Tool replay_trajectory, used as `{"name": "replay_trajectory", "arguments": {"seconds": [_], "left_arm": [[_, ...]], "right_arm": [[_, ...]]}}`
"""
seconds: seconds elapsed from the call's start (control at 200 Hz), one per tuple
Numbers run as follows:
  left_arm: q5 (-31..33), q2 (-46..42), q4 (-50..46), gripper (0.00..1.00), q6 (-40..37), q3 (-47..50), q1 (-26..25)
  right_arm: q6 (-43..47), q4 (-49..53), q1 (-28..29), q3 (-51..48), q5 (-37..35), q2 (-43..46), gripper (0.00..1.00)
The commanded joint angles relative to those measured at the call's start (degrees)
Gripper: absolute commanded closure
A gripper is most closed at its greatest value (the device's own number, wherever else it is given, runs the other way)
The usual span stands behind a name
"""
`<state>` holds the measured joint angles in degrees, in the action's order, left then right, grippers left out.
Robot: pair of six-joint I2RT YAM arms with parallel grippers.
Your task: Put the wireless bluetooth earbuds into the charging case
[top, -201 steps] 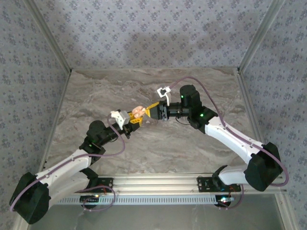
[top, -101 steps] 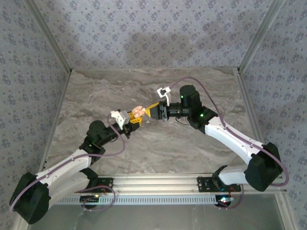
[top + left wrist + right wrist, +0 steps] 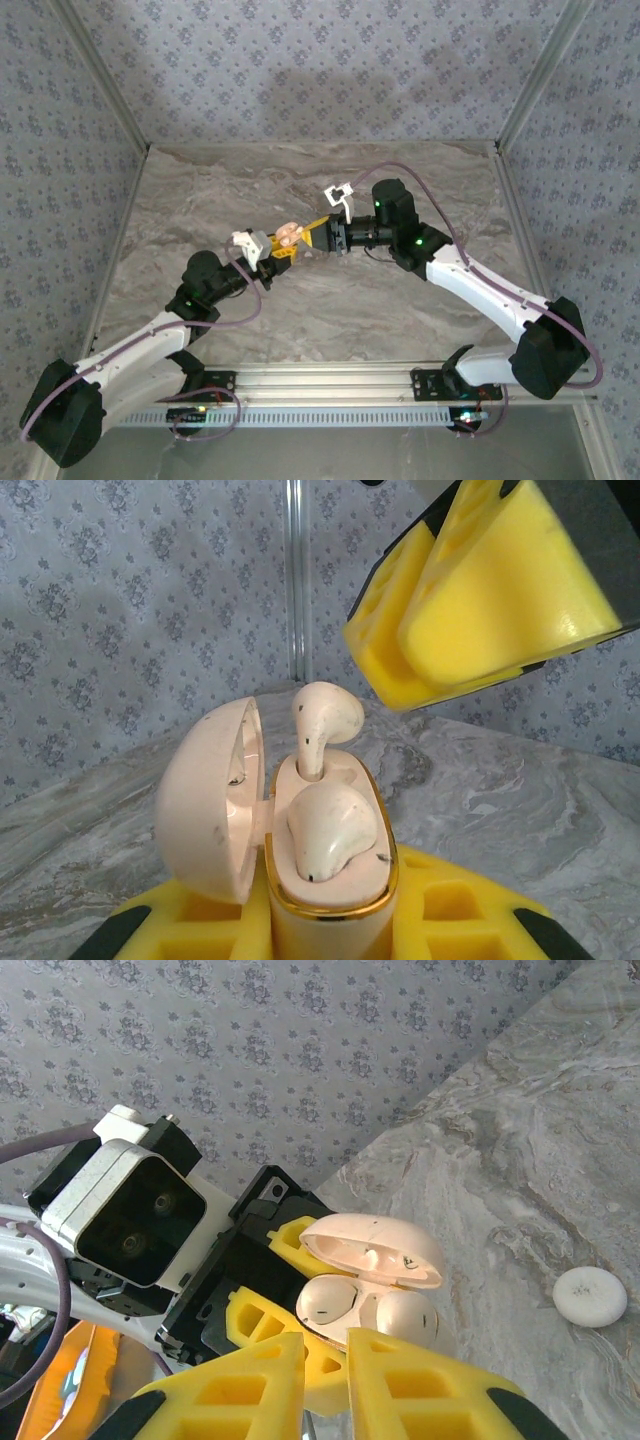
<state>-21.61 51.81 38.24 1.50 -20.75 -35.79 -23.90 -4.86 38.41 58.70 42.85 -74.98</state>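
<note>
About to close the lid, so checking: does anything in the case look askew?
Yes: the far earbud stands upright, sticking out of its slot in the charging case, not nestled down like the near earbud beside it.

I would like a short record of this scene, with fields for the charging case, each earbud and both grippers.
case: small cream-peach plastic charging case, lid open
held by: left gripper, yellow fingers clamped on the case's base
near earbud: white earbud, seated in its hollow
far earbud: second white earbud, upright, stem in its slot, head sticking out
right gripper: right gripper, close to the case, narrow gap between its fingers, nothing held
surface: grey marbled table, small white disc lying on it
</note>
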Motion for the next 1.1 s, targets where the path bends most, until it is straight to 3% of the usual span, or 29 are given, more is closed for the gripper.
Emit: {"name": "replay_trajectory", "arguments": {"seconds": [0.0,0.425,1.094], "left_arm": [[-0.1,-0.3,0.9,0.90,-0.8,-2.1,-0.3],[-1.4,-0.7,1.2,0.90,-0.7,-2.1,-0.3],[-1.8,-1.0,1.0,0.90,-0.7,-2.3,-0.3]], "right_arm": [[0.5,0.2,0.3,-0.7,0.2,1.9,0.80],[1.9,2.8,-2.4,-1.2,-3.0,4.5,0.64],[0.8,0.2,-0.5,1.3,-0.1,-1.1,0.69]]}}
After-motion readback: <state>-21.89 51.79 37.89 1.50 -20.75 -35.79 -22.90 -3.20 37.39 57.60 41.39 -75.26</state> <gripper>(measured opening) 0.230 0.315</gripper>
